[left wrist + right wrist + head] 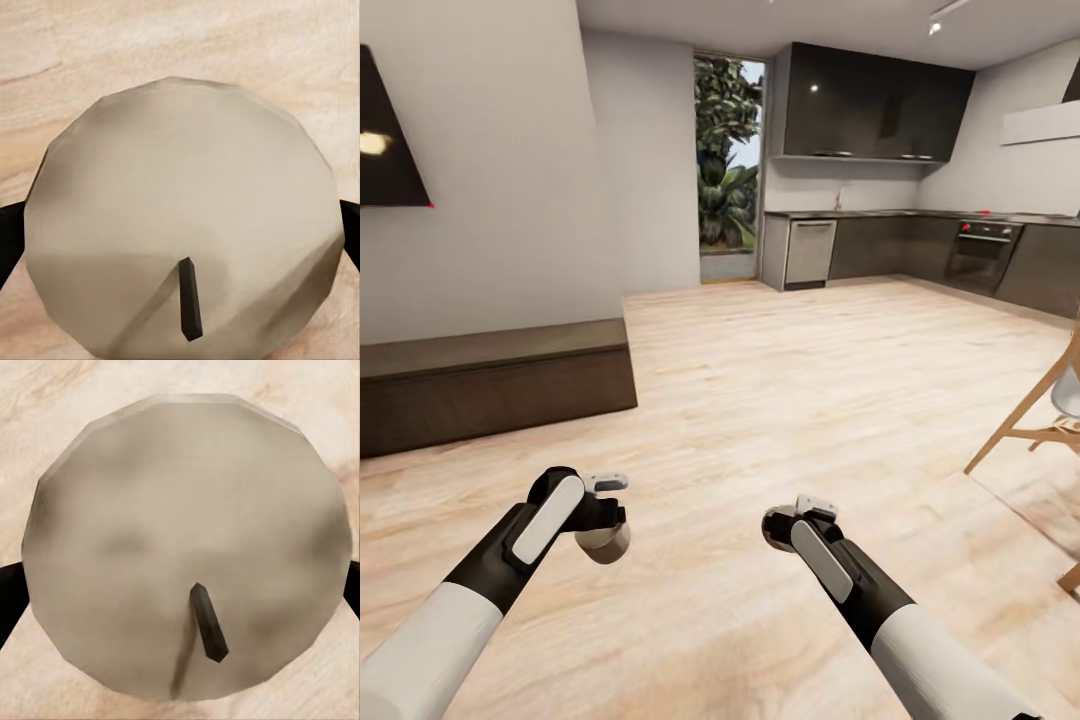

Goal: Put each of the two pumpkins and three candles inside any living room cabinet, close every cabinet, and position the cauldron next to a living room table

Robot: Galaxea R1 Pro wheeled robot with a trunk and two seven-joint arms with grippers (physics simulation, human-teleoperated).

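We carry two candles, one clamped in the left gripper (pixel 603 527) and one in the right gripper (pixel 792 523), both held over the floor just short of the cabinet (pixel 490 385). We should keep both grips tight and roll up square to that cabinet's closed front. Count: two candles, one cabinet, both candles well apart from it.

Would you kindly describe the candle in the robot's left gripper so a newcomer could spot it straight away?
Start at the long low dark-brown wooden cabinet against the white wall, then look down across the pale wood floor to the left gripper. Clamped between its dark fingers is the short stubby grey-beige candle with a dark wick. The right gripper holds a similar candle, of which the head view shows far less.
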